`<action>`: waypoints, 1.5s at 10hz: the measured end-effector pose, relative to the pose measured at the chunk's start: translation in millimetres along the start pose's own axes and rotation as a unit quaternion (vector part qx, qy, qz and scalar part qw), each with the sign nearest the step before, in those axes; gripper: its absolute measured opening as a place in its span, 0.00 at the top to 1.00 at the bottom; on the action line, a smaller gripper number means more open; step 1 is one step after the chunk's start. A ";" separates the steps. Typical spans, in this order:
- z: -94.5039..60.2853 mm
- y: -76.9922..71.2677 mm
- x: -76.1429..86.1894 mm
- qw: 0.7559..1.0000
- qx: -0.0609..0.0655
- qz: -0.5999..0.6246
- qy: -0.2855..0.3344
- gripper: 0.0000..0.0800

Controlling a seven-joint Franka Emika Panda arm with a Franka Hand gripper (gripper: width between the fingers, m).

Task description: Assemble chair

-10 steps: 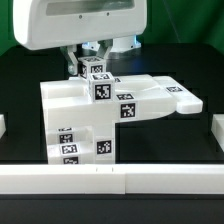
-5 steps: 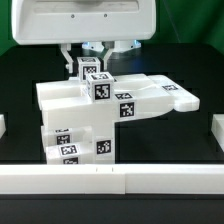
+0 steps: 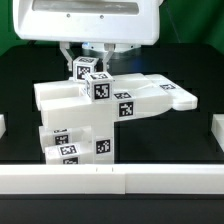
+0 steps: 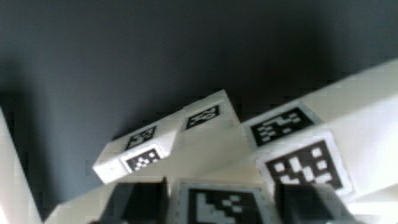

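1. Nearest in the exterior view: a low white rail [image 3: 110, 179] runs across the front of the black table [image 3: 20, 150].
2. Behind it, mid-table, the chair [image 3: 85, 110]: matte white blocks joined into one body, tags on the front faces and on top.
3. Lower front block of the chair carries three tags; a wide flat slab sits on top and reaches out toward the exterior view's right, ending in a notched tip.
4. A small tagged cube [image 3: 100, 88] stands on the slab near its middle. A second small tagged piece [image 3: 90, 68] sits just behind and above it.
5. Gripper [image 3: 91, 62] is at that rear piece, fingers down on either side of it, clamped on it with a narrow gap. Contact edges are partly hidden by the piece itself.
6. Wrist view: dark fingertips [image 4: 128, 205] flank a tagged face, more chair tags beyond, blurred.
7. Farthest: the large glossy white gripper housing fills the top, green backdrop behind.
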State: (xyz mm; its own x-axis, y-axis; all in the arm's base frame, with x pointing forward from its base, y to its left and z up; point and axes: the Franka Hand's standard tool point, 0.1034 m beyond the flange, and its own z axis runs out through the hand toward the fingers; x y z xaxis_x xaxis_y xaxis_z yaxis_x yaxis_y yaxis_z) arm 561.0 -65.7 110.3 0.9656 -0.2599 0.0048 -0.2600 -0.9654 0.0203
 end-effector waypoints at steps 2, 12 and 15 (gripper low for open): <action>0.0 -2.0 -0.2 0.996 0.003 0.088 0.000 0.64; 0.3 -1.4 0.1 0.992 0.010 0.122 -0.001 0.20; 0.3 -0.8 0.4 1.000 0.007 0.014 0.001 0.19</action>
State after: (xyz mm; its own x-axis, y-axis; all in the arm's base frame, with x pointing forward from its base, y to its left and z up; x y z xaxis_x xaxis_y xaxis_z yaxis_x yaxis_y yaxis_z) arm 561.6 -65.0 110.0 0.9579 -0.2870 0.0069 -0.2870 -0.9579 0.0065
